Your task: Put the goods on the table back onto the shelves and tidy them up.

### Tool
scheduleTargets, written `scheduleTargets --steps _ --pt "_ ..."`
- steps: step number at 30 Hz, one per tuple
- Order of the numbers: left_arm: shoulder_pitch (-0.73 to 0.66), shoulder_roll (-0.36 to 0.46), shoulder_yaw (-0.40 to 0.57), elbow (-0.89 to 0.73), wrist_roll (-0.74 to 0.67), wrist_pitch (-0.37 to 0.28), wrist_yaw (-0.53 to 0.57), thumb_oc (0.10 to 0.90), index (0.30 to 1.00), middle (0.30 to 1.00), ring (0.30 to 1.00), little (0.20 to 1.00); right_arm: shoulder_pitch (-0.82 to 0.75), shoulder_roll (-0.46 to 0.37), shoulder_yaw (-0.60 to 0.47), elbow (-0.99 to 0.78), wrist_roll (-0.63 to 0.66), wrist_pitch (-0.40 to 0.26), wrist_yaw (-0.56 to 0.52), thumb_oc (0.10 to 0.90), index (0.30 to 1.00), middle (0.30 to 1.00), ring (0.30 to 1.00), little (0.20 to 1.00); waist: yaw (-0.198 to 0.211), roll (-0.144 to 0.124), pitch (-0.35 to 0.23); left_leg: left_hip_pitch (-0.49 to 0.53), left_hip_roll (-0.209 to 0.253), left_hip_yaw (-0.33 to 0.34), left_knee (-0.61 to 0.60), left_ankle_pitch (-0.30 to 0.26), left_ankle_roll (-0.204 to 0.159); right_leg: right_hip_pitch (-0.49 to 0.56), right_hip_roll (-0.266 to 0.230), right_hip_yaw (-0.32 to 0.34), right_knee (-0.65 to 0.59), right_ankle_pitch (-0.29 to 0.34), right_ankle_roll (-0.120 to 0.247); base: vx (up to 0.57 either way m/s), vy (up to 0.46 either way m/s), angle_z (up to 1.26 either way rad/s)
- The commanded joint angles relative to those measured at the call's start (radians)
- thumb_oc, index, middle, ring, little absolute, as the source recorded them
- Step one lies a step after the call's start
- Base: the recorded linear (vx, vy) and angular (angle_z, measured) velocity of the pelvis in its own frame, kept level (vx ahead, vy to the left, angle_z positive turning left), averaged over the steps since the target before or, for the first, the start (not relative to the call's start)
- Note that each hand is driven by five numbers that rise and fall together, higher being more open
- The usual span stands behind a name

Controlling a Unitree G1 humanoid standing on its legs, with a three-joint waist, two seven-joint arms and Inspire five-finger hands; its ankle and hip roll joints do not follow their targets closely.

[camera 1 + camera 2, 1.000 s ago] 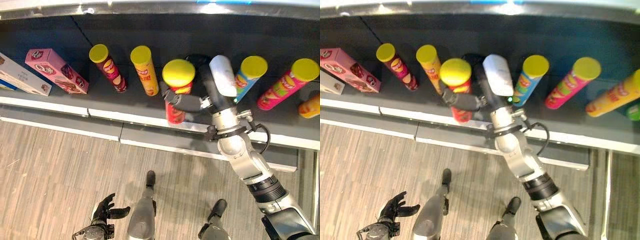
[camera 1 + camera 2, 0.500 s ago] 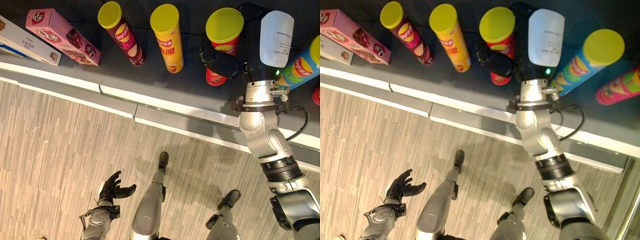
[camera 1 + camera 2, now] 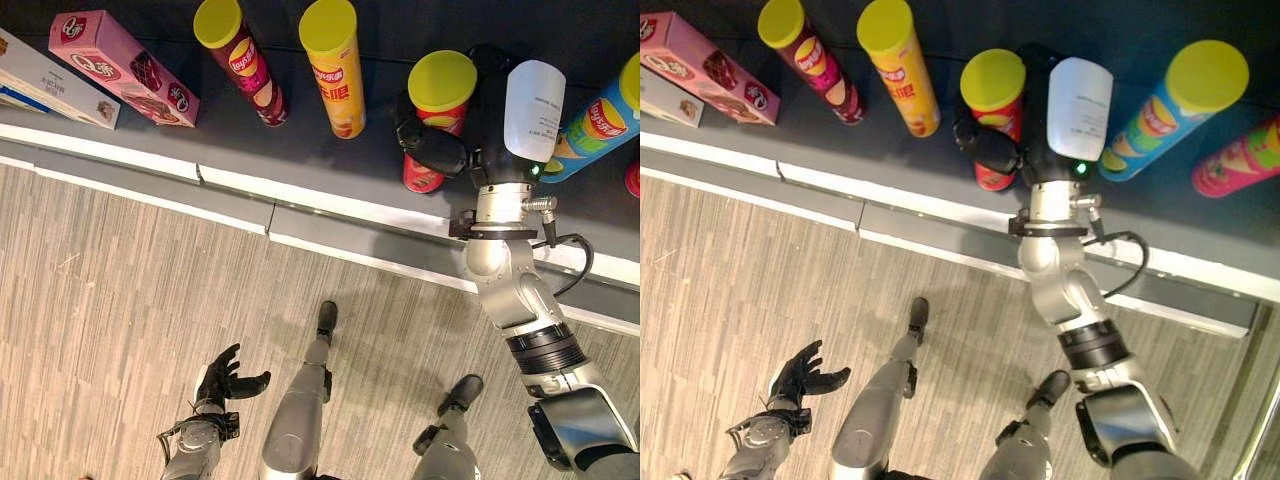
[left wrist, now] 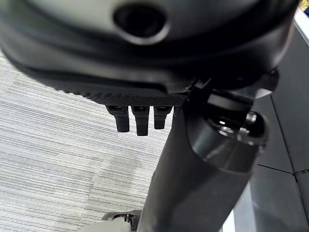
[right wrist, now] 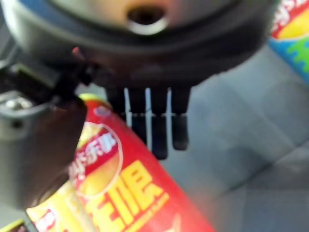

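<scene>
I see my right robot hand [image 3: 455,140] on the dark shelf [image 3: 300,150], thumb and fingers wrapped round the red can [image 3: 432,125], which stands upright. The yellow can [image 3: 334,65] stands just left of the red can, the maroon can [image 3: 238,60] further left, the blue can [image 3: 595,120] right of it. My left robot hand [image 3: 222,378] hangs relaxed and empty over the floor [image 3: 120,290].

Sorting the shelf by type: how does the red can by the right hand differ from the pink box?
The red can is a round tube with a yellow lid; the pink box is flat-sided and lidless. The right hand touches the can; nothing touches the box. The can is red, the box pink. Both rest on the dark shelf.
</scene>
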Motion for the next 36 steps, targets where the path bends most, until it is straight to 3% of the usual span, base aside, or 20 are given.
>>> scheduleTargets --steps 1,16,28,29,30,36 --pt "0.043 0.053 -0.027 -0.002 -0.017 -0.037 0.044 0.8 0.9 0.9 0.9 0.9 -0.12 -0.051 -0.004 -0.037 0.003 -0.058 -0.073 0.4 0.3 0.3 0.3 0.3 0.031 0.021 -0.05 0.022 -0.039 -0.02 -0.005 -0.115 0.022 -0.035 -0.023 0.036 0.12 -0.084 0.012 0.0 0.0 0.0" --pt "0.042 0.064 -0.042 -0.001 -0.017 -0.042 0.039 0.8 0.9 0.9 0.9 0.9 -0.204 -0.124 0.006 0.078 0.02 -0.032 -0.108 0.4 0.3 0.3 0.3 0.3 0.052 0.033 -0.063 0.01 -0.047 -0.031 -0.004 -0.113 0.02 -0.031 -0.026 0.017 0.115 -0.086 0.017 0.0 0.0 0.0" --pt "0.037 0.066 -0.054 -0.005 -0.018 -0.043 0.042 0.8 0.9 0.9 0.9 0.9 -0.22 -0.13 0.011 0.115 0.041 -0.023 -0.123 0.4 0.3 0.3 0.3 0.3 0.058 0.039 -0.063 0.004 -0.051 -0.036 -0.003 -0.112 0.021 -0.033 -0.029 0.008 0.118 -0.087 0.019 0.01 -0.002 0.03" --pt "0.037 0.066 -0.056 -0.005 -0.016 -0.044 0.042 0.8 0.9 0.9 0.9 0.9 -0.218 -0.128 0.011 0.116 0.042 -0.024 -0.125 0.616 0.625 0.625 0.625 0.625 0.058 0.039 -0.063 0.004 -0.051 -0.037 -0.003 -0.113 0.022 -0.033 -0.029 0.008 0.117 -0.088 0.019 0.0 0.0 0.0" --pt "0.038 0.066 -0.056 -0.006 -0.015 -0.042 0.042 0.8 0.9 0.9 0.9 0.9 -0.215 -0.126 0.012 0.118 0.042 -0.023 -0.125 0.8 0.9 0.9 0.9 0.9 0.058 0.038 -0.064 0.004 -0.052 -0.036 -0.003 -0.113 0.022 -0.033 -0.03 0.009 0.117 -0.088 0.019 0.0 0.0 0.0" --pt "0.038 0.064 -0.053 -0.002 -0.016 -0.04 0.044 0.8 0.9 0.9 0.9 0.9 -0.193 -0.123 0.014 0.122 0.039 -0.018 -0.12 0.8 0.9 0.9 0.9 0.9 0.051 0.032 -0.066 0.008 -0.048 -0.037 -0.003 -0.113 0.021 -0.034 -0.028 0.01 0.121 -0.093 0.018 0.0 0.0 0.0"
